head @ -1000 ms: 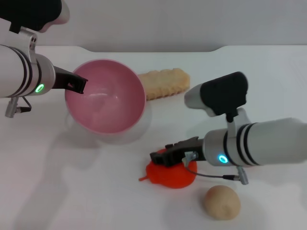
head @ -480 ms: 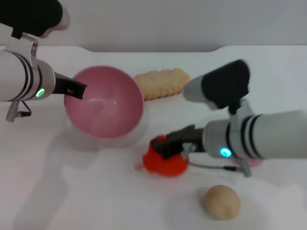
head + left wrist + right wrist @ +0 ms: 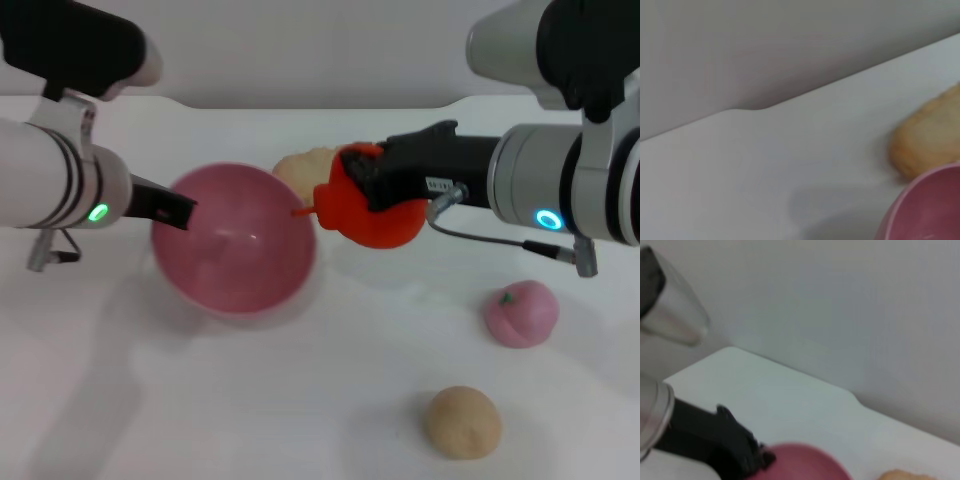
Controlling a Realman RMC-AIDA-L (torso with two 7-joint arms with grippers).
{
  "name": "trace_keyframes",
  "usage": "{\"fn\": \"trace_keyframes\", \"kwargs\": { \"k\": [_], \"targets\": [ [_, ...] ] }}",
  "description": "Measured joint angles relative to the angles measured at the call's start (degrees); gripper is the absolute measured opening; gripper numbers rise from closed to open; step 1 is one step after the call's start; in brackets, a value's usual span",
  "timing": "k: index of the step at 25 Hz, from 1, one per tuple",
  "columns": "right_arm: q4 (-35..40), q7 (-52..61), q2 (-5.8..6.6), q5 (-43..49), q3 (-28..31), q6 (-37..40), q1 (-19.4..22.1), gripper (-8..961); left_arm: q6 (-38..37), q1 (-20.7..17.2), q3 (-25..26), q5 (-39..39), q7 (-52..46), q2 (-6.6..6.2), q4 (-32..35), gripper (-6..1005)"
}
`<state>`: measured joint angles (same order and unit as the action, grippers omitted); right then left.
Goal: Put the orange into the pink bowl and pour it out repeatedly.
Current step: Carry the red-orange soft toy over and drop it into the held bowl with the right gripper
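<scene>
At three o'clock from pink bowl (image 3: 238, 240), just beside its rim: orange (image 3: 375, 208), pinched by right gripper (image 3: 362, 186); left gripper (image 3: 176, 208) clamps the bowl's nine o'clock rim.

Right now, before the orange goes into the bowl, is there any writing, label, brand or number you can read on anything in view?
No readable text in any view.
The right gripper, shut on the orange, carries a small pale patch, too blurred to read.
The pink bowl, held at its rim by the left gripper, is plain.
Each forearm shows only a glowing ring light, not a character.
</scene>
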<state>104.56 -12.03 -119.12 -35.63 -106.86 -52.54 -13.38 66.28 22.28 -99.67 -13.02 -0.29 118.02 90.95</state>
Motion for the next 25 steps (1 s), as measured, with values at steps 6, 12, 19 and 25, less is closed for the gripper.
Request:
{"fn": "trace_keyframes", "kwargs": {
  "k": [6,12,19,25],
  "targets": [
    [-1.52,-0.01,0.15,-0.28,-0.29,1.04,-1.40,48,-0.25,2.53,-3.80,-4.12,0.43,0.05,-0.35,47],
    [-3.08,0.07,0.18,-0.54,-0.42,2.24,-1.62,42,-0.33,5.55,-5.83,-6.58,0.50,0.11,-0.42,47],
    [-6.12,0.03,0.28,-0.70,-1.15,2.27,-2.25,112,-0.36,6.82,-5.83,-7.23,0.55,0.13,-0.38,47],
    [-6.42,-3.21,0.21,-0.07,-0.66,5.34,-1.33,284,-0.21,8.23,-5.72,-8.38,0.57,0.23,-2.81,47]
  ]
}}
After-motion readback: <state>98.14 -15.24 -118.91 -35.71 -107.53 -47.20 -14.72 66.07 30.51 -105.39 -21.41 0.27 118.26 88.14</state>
